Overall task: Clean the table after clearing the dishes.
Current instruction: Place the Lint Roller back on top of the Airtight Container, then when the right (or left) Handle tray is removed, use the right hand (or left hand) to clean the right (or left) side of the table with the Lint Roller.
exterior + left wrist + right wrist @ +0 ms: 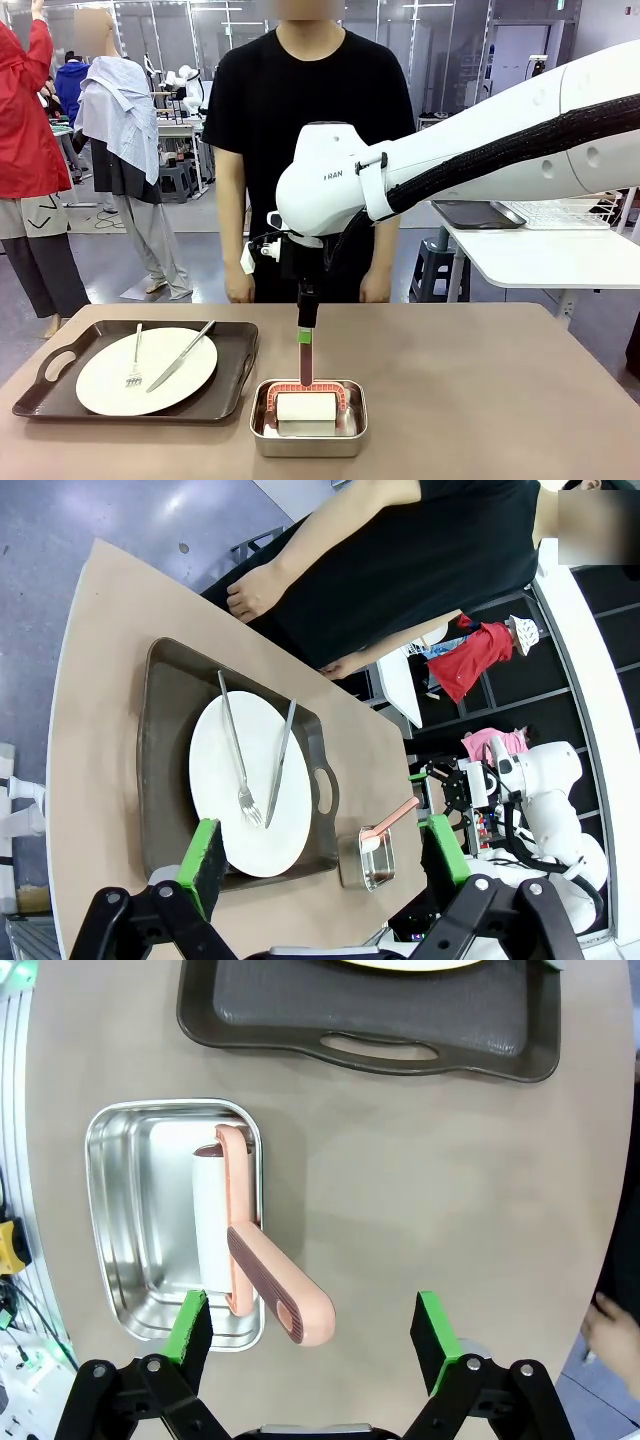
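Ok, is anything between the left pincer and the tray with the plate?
Nothing visible. The open left pincer faces the brown tray with its plate; the steel pan with the lint roller sits beside it.

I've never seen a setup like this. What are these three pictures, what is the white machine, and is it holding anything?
The white machine is a robot's right arm, reaching over a table; a person stands at the far side. The front picture comes from a fixed camera on the robot's side. The other two come from cameras on each wrist, looking along green-padded fingers. On the table lie a brown tray with a plate, fork and knife, and a steel pan holding a pink-handled roller. The right gripper and left gripper are open, holding nothing.
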Available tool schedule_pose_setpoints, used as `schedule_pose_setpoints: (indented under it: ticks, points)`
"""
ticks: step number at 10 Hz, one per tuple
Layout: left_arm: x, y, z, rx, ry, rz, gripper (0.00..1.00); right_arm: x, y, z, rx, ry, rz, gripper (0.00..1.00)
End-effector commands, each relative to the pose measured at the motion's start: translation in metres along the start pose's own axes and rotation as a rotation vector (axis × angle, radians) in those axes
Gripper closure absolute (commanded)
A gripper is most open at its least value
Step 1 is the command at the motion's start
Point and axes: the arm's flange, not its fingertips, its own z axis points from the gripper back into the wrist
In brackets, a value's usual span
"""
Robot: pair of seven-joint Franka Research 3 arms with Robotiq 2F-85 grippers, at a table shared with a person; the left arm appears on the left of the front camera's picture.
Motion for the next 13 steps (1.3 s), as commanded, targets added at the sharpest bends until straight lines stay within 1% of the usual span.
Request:
schedule_pose_setpoints:
  ticks: [1, 13]
  points:
    - [0.0025, -0.0016, 0.0028, -0.017, -0.005, -0.003, 0.00, 0.0008, 0.0008, 0.0003, 0.006, -0.008, 0.001, 0.00]
    - [0.0025, -0.0016, 0.0028, -0.017, -0.005, -0.003, 0.00, -0.0006, -0.0007, 0.0003, 0.000, -0.001, -0.001, 0.00]
